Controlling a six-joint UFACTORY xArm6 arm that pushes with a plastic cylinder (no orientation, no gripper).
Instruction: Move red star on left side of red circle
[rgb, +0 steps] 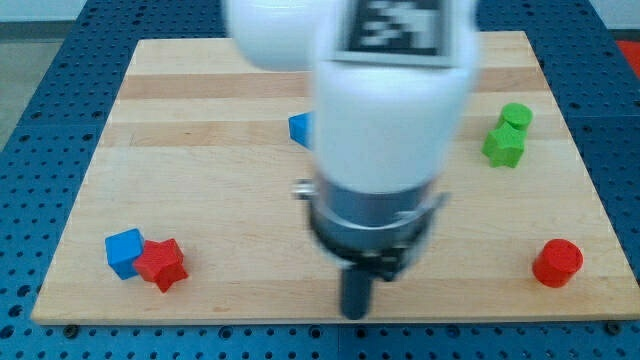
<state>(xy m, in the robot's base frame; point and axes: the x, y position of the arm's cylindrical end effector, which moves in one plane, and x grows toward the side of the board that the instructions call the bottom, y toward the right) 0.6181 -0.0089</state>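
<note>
In the camera view, my tip (356, 312) is seen at the lower end of a short dark rod, hung below a large white, smooth arm housing that blocks much of the board's centre. No jaws or fingers are fitted, so nothing can be said to be open, closed or gripping; the tip is simply shown bare, touching no block, close to the bottom edge of the wooden board (200, 120).

Places are given from my tip. The red star (161, 264) is found well apart toward the view's left and slightly toward the top; it is pressed against a blue cube (124, 252), which lies just beyond it on the left. The red circle (557, 263), a short cylinder, is found well apart toward the view's right, near the board's right edge. A green pair (507, 136) of blocks, touching each other, lies toward the top right; their exact shapes cannot be made out. A second blue block (300, 129) is partly hidden by the arm, toward the top.

The task is judged as barely begun: the star and the circle are separated by nearly the whole board width, and the star has yet to be pushed rightward.

The blocks appear matte and plastic-like, with crisp edges; the board shows pale, striped wood grain and is laid on a blue perforated surface (40, 90).
</note>
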